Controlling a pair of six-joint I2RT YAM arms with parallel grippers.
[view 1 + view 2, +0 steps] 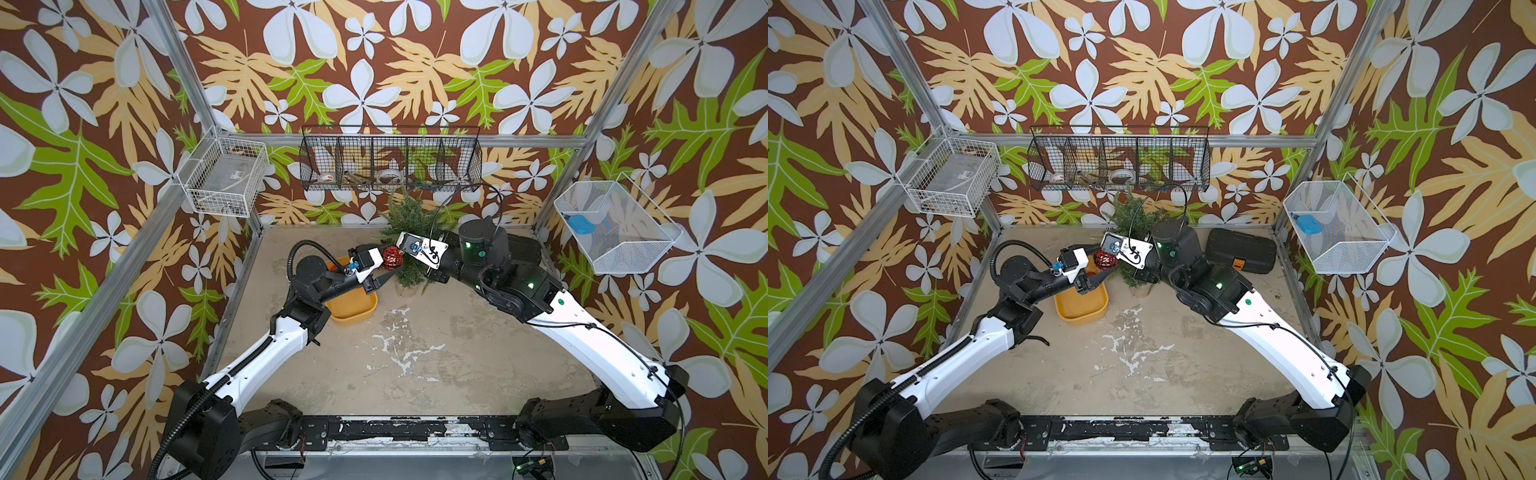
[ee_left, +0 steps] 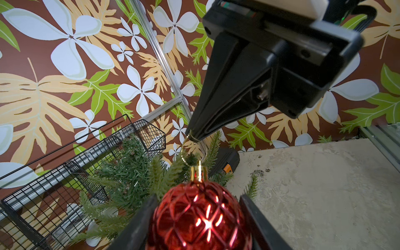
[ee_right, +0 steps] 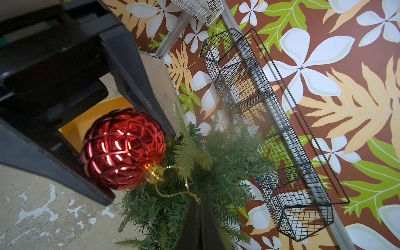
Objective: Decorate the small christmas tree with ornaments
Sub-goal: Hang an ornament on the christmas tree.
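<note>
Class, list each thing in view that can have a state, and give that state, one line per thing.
left hand: closed around the red bauble, held off the table.
right hand: shut, pinching the bauble's gold string.
small christmas tree: upright, no bauble seen hanging on it.
yellow tray: on the table, something red inside.
black case: lid shut, lying flat.
</note>
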